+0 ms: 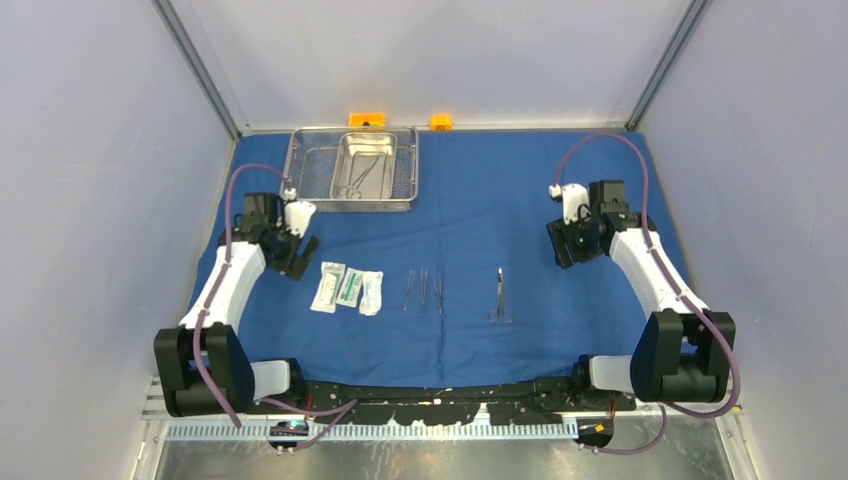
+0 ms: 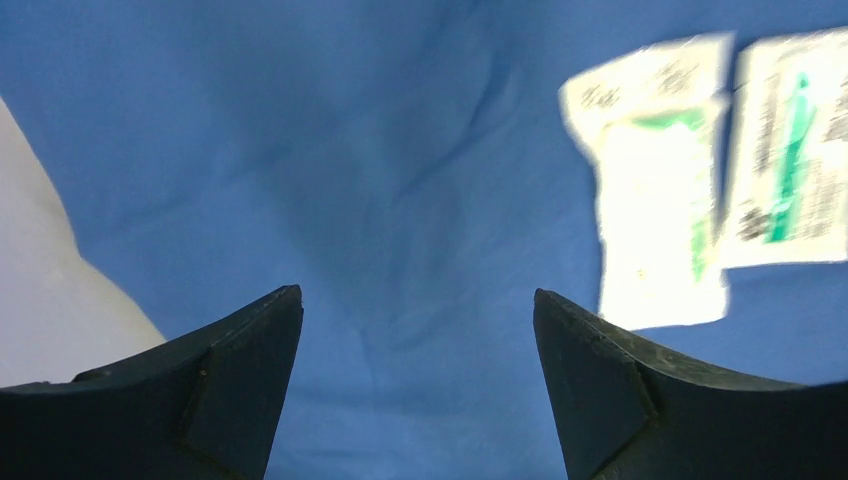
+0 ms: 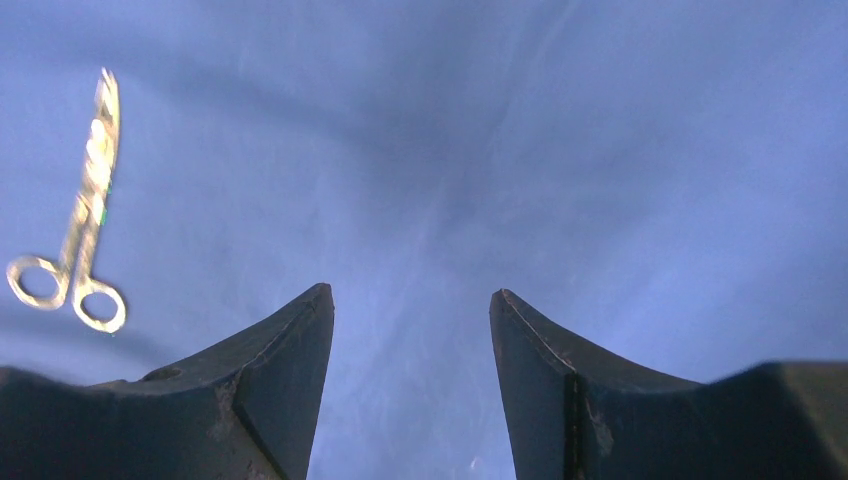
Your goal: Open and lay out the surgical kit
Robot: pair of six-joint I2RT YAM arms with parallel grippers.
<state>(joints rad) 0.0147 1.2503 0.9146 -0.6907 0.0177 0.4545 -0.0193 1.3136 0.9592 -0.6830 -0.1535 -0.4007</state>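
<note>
Your left claw hangs with jaws apart over the cloth, near the packets. Your right claw is apart too, empty, near the scissors. The basket, holding the tray, sits at the counter's far edge.

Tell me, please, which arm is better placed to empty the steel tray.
Likely left: the left gripper hangs open near the mesh basket holding the tray and instruments; the right gripper is across the cloth.
</note>
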